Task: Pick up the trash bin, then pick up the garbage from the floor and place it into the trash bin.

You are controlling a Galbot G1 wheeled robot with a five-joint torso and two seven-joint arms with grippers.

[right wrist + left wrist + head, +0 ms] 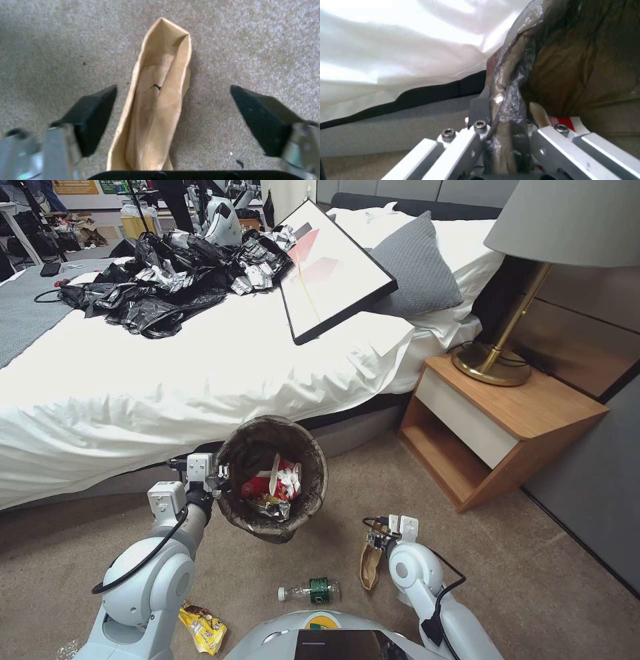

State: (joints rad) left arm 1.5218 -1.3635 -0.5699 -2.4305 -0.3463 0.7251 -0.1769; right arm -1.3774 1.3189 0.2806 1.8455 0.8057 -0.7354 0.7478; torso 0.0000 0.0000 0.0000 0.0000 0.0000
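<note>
Right pincer [173, 120] is hanging wide open astride the carton [156, 105]; left pincer [223, 473] is clamping the bin [230, 507] rim. Advise centring, then closing squarely.

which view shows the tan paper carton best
The right wrist view: the tan paper carton lies flat on the carpet between the open fingers of the right gripper. The head view shows it small, partly behind that gripper.

A bin [272, 480] with a dark liner hangs tilted above the carpet beside the bed, red-and-white wrappers [277, 485] inside. On the floor lie a flattened tan carton [156, 100], a clear green-labelled bottle [310, 591] on its side, and a yellow snack bag [203, 628].
</note>
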